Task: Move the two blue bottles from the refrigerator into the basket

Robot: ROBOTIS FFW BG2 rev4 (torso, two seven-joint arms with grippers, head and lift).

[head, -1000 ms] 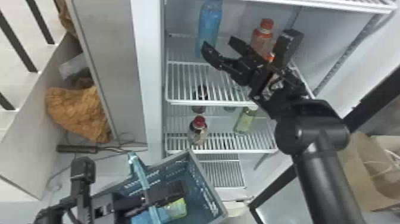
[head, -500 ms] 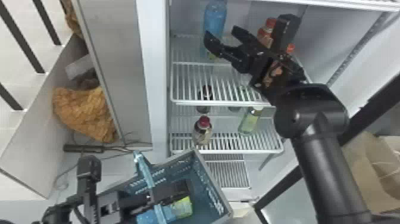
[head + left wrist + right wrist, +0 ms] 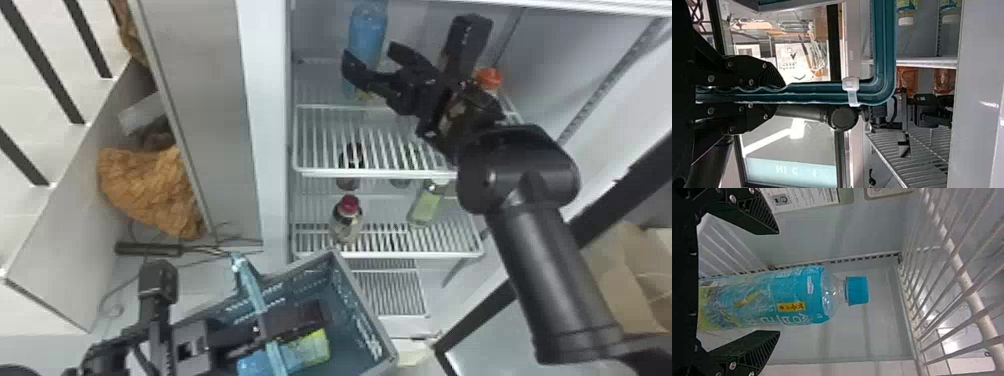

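Note:
A blue bottle [image 3: 368, 32] stands at the left of the refrigerator's upper shelf [image 3: 375, 172]. At it is my right gripper [image 3: 371, 54]. In the right wrist view the blue bottle [image 3: 799, 295] lies between the spread fingers of my right gripper [image 3: 777, 282], with a gap on either side. The grey-blue basket [image 3: 367, 320] stands below, in front of the refrigerator, and a second blue bottle [image 3: 302, 352] with a yellow-green part lies inside. Over the basket is my left gripper [image 3: 295, 322]; in the left wrist view, my left gripper [image 3: 777, 92] is shut on the teal basket handle [image 3: 817, 92].
An orange-capped bottle [image 3: 490, 80] stands behind the right wrist. On the shelf below are a red-capped bottle [image 3: 347, 220] and a green-labelled bottle [image 3: 426, 205]. The refrigerator's left wall [image 3: 267, 125] rises beside the upper shelf, whose wire edge is under my right arm.
My right gripper has moved farther into the refrigerator, up to the blue bottle, staying open. My left gripper keeps its hold on the handle. The head view has shifted slightly.

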